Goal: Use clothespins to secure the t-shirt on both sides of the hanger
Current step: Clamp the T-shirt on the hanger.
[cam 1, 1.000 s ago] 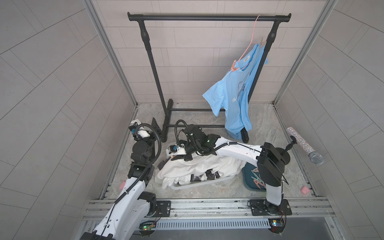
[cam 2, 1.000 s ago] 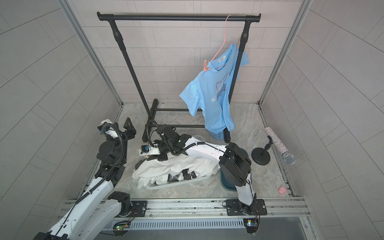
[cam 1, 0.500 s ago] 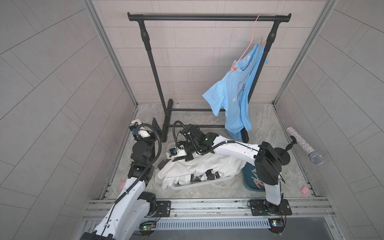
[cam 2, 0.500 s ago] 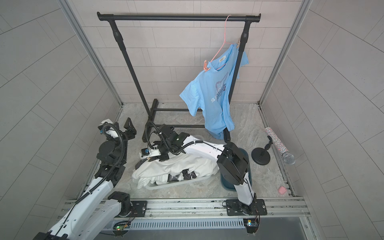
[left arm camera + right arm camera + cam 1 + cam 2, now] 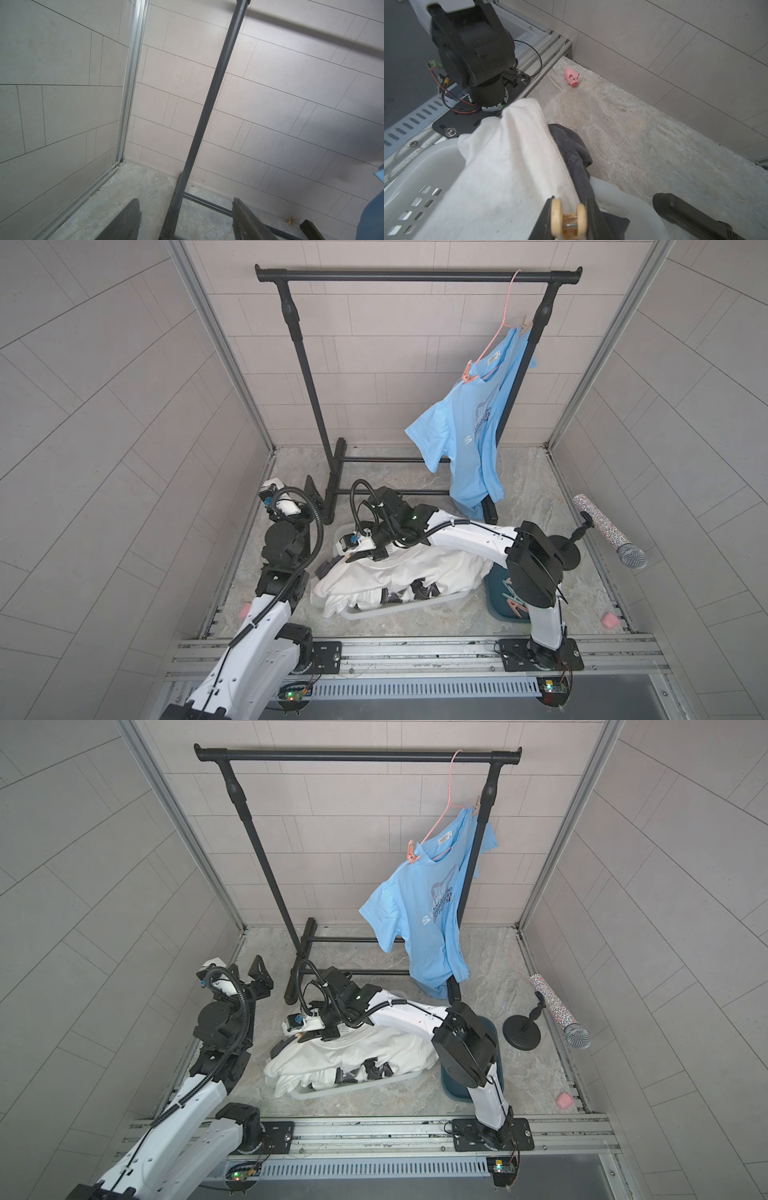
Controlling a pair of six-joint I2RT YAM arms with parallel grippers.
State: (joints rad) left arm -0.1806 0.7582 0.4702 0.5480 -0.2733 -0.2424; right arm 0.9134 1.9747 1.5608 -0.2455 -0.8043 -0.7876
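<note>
Clothes rack (image 5: 415,276) stands at the back of the bench (image 5: 552,497). Blue t-shirt (image 5: 461,439) hangs on the pink hanger (image 5: 505,310) at the rack's right end. A peach clothespin (image 5: 468,375) sits on its near shoulder and a second clothespin (image 5: 524,324) on the far one. By my reading that shirt is already pegged on both sides.

White shirt (image 5: 399,576) lies heaped over the basket (image 5: 425,166); no hanger shows with it. Your right gripper (image 5: 569,216) is clenched on a pale yellow clothespin (image 5: 566,225), held low at the shirt's hemmed edge. The hem runs up between the pin's two rounded tips. Whether the pin bites the cloth, cannot tell. It is likely held there to peg or lift that edge.

Teal tub (image 5: 496,593) with the spare clothespins (image 5: 513,599) sits behind your right arm, near its base.

Left gripper (image 5: 247,975) is released and empty, parked facing the rack post, probably to stay clear.

Against a second ago, the right elbow has drifted slightly toward the basket, and its gripper remains at the same shirt corner. Left arm and blue t-shirt have not moved.
</note>
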